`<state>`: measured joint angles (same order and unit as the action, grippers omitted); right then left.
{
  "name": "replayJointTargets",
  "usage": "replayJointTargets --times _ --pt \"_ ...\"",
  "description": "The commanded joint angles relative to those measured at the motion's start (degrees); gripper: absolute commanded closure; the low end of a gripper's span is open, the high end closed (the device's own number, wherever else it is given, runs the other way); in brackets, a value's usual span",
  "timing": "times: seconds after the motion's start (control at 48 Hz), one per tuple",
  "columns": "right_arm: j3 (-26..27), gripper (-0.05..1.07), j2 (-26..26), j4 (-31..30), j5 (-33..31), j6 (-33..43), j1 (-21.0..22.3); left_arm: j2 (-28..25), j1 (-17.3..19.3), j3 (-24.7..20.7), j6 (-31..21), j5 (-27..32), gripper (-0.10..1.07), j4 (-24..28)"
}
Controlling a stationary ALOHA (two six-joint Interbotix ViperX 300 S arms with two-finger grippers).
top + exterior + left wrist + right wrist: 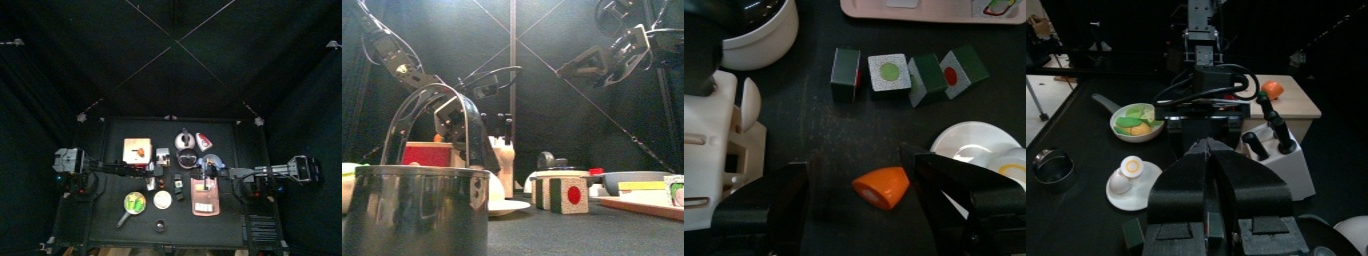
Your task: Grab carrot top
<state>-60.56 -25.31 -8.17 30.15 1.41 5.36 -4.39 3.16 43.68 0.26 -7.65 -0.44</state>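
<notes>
Here, left fingers [865, 195] wide, straddling carrot [883, 186], not touching; right fingers [1215, 180] closed, empty.

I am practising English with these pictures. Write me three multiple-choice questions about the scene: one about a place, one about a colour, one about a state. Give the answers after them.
1. Where does the carrot lie?
A. On a white plate
B. On the black table
C. In a pink tray

2. Which colours are the round marks on the two blocks beyond the carrot?
A. Blue and yellow
B. Both black
C. Green and red

3. How do the left fingers stand?
A. Open, with the carrot between them
B. Shut tight on the carrot
C. Closed around a spoon

Answers:
1. B, since the left wrist view shows the carrot on the bare dark surface.
2. C, since one white face has a green circle and the other has a red one.
3. A, since a wide gap is visible, one finger on each side of the carrot.
</notes>
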Motion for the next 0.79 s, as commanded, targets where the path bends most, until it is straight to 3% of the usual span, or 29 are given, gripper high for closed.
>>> replayJointTargets --times 0.0,0.312,0.5,0.667,0.771 --pt "0.44 0.75 -0.70 0.00 0.18 0.00 0.00 2.46 -0.09 -1.05 -0.09 0.09 0.01 -0.09" --pt "0.35 0.75 -0.62 -0.09 0.18 0.00 0.00 11.95 0.18 -0.35 -0.18 8.88 0.01 -4.75" --pt "0.44 0.75 -0.53 0.09 0.18 0.00 0.09 17.49 1.32 0.00 -0.26 14.59 0.01 -4.39" --pt "0.35 0.75 -0.44 0.09 0.18 0.00 0.00 23.64 3.87 0.88 -0.26 20.04 0.01 -1.32" --pt "0.35 0.75 -0.44 0.18 0.09 0.00 0.00 27.16 7.82 2.20 -0.35 20.21 0.01 2.90"
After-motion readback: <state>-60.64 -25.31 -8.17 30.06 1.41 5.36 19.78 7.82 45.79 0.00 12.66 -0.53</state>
